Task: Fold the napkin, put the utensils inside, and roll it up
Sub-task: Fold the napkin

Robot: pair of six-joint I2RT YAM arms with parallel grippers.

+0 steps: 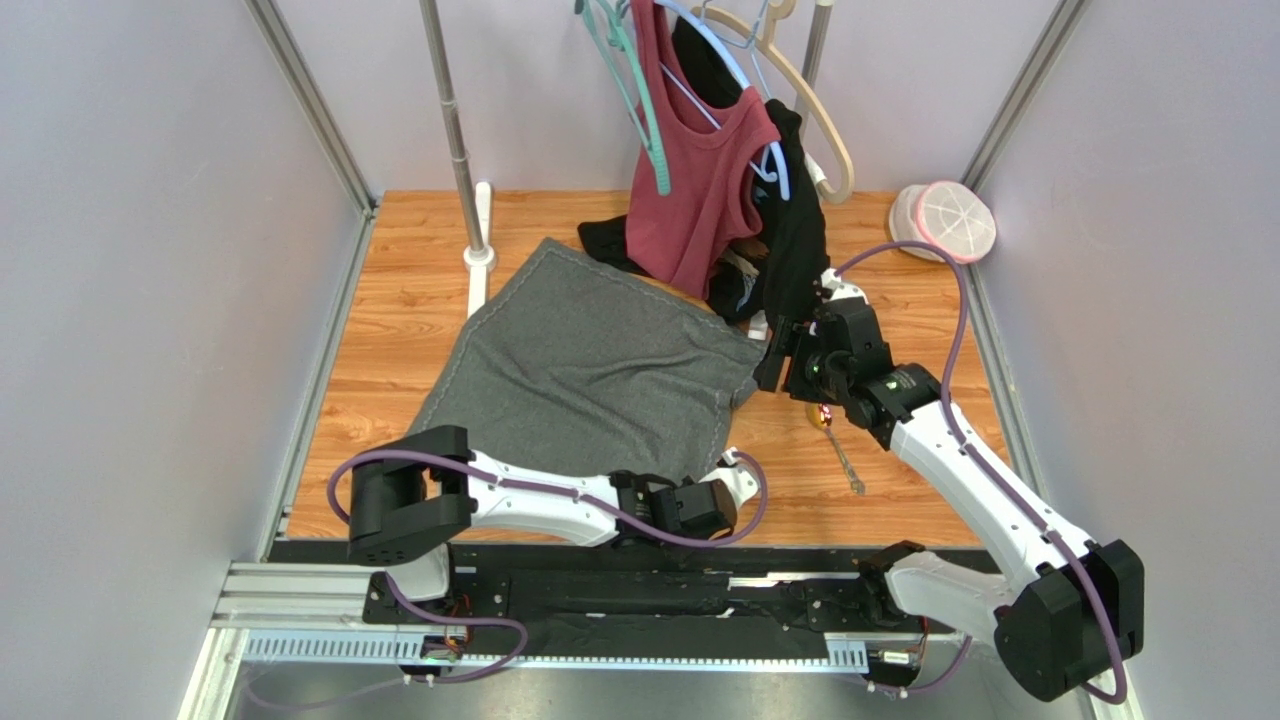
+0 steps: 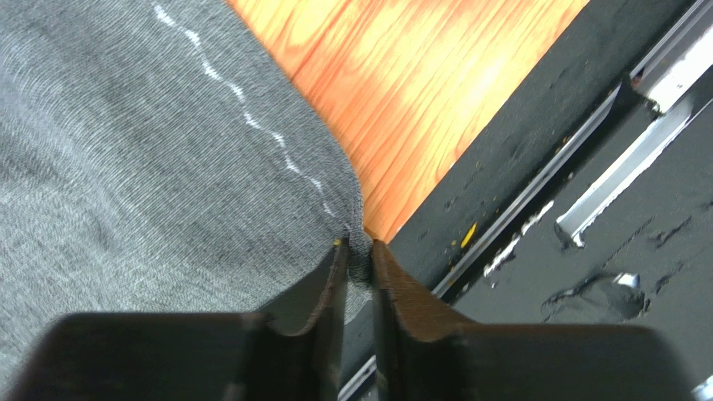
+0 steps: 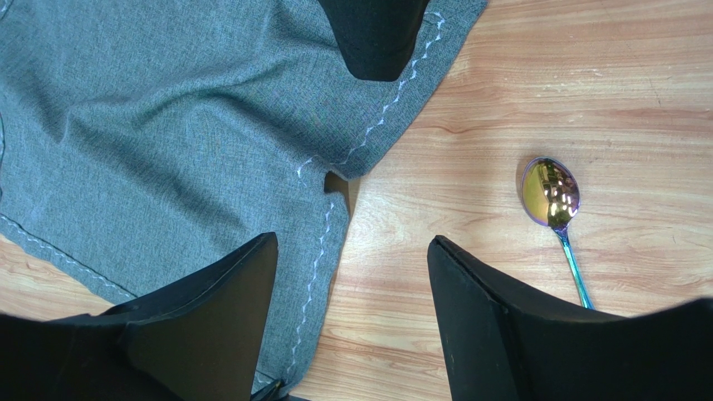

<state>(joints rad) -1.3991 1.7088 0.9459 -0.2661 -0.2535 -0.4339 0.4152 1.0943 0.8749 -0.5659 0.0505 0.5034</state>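
Pinching one corner of the single napkin (image 2: 151, 167), the left gripper (image 2: 358, 246) has its fingers nearly together on the cloth, whose very tip is hidden between them. The right gripper (image 3: 351, 242) hangs with fingers wide apart, empty. The napkin's stitched edge lies under one finger, and the one spoon (image 3: 550, 194) lies just outside the other, which cuts off its handle end.

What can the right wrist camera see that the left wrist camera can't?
Only the right wrist view shows the spoon lying on the table beside the napkin, and the right gripper hanging open. Only the left wrist view shows the left gripper pinching a napkin corner up close, plus the black base and its metal rail. Both show the grey, white-stitched napkin on the wooden table.
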